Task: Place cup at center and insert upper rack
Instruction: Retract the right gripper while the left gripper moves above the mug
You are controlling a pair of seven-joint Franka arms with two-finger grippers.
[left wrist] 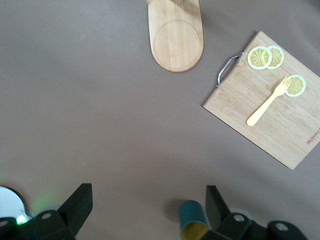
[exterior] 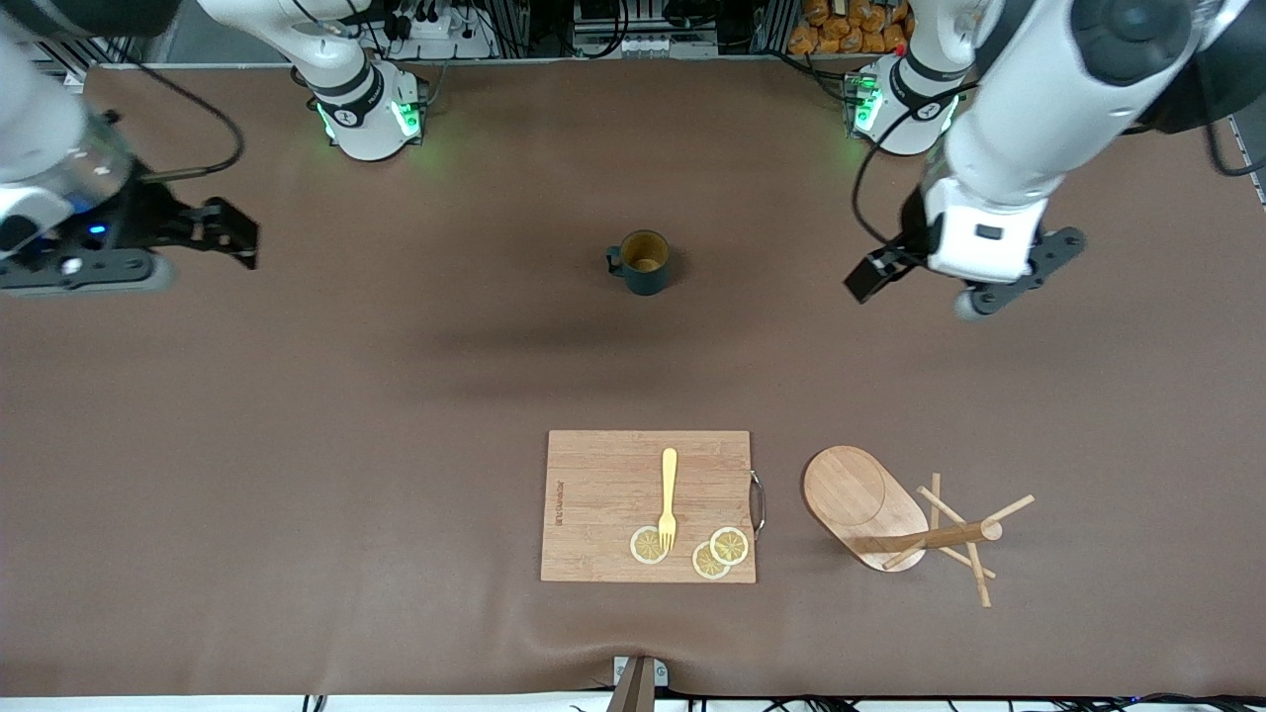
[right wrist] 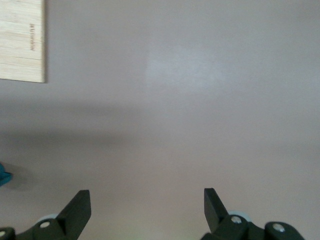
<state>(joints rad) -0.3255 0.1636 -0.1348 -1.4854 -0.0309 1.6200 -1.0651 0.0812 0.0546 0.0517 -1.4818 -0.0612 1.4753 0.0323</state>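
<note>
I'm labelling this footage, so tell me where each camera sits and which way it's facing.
Front view: high across the table, facing both arms' bases; shows the cup, cutting board and upright mug tree.
Left wrist view: on the left arm, looking down past the open left tool at the board, mug tree base and cup.
Right wrist view: on the right arm, looking down past the open right tool at bare covering.
Shared: the cutting board appears in all three.

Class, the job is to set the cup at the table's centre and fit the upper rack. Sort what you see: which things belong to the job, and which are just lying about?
Belongs to the job:
- small dark teal ribbed mug, upright on the brown table covering
- light wooden mug tree with oval base

Just lying about:
- rectangular wooden cutting board
- yellow fork on it
- lemon slices on it
</note>
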